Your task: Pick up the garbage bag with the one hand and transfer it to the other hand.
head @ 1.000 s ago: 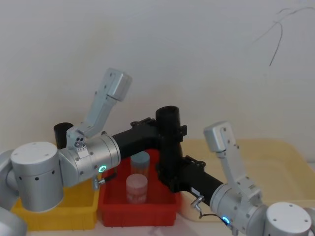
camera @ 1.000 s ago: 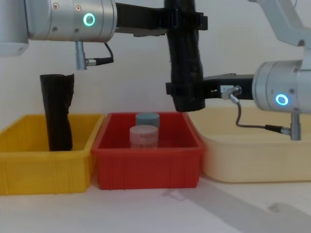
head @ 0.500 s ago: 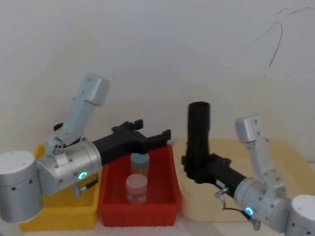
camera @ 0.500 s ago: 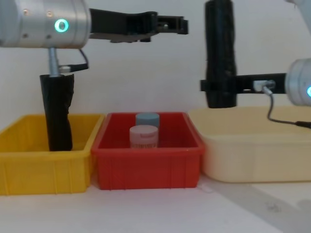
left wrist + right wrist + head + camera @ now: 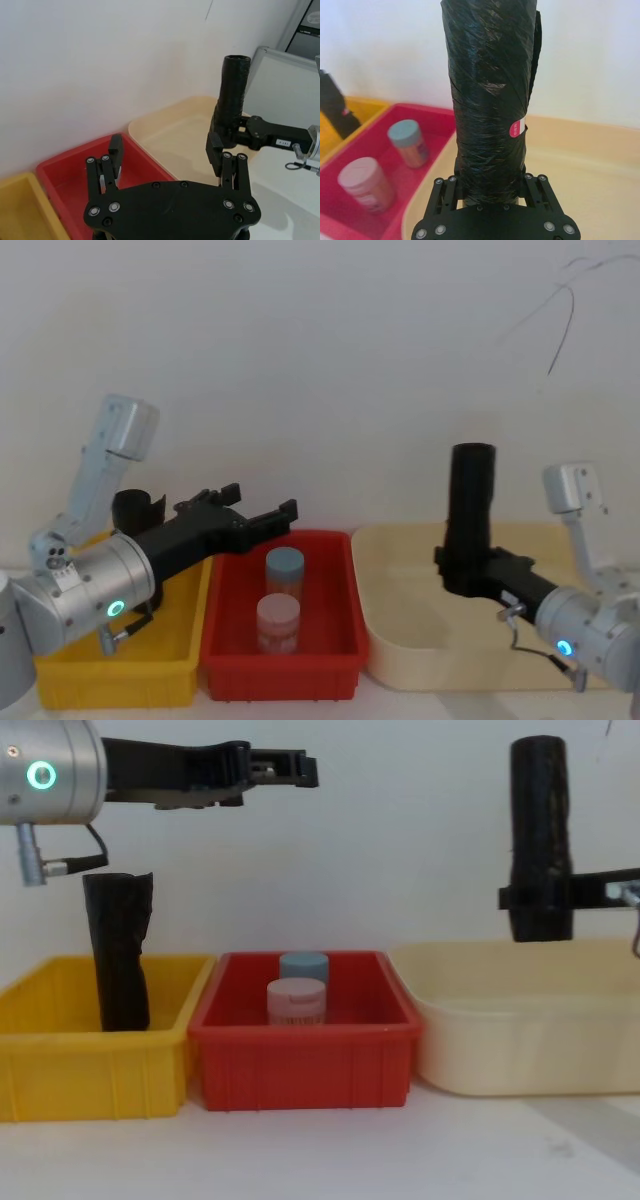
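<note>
Garbage bag: the garbage bag [image 5: 470, 505] stands upright in the air over the left part of the cream tub [image 5: 500, 1040], clear of its rim, with a small red-and-white sticker [image 5: 516, 129] on its side.

My right gripper: my right gripper [image 5: 535, 898], the blue-ringed one, has its fingers clamped on the bag's lower end, one on each side. Most of the roll rises free above the grip.

My left gripper: my left gripper [image 5: 262, 505], the green-ringed one, is spread wide with nothing in it. It hangs above the seam between the yellow and red bins, well apart from the bag.

Step in hand: I judge the handover made, so what remains is to lower the bag into the cream tub and let go.

Doing it well: the grip sits low and the roll is top-heavy, so I would squeeze firmly, stay level and avoid quick swings. The crinkly plastic may slip or sag.

Cream tub: bare floor where I can see it.

Red bin: the red bin [image 5: 300, 1070] holds two upright jars, a blue-lidded jar [image 5: 303, 966] behind and a pale pink-lidded jar [image 5: 296, 1002] just in front.

Yellow bin: the yellow bin [image 5: 60, 1060] holds a slimmer black roll [image 5: 117, 950], standing with its ragged top above the rim.
</note>
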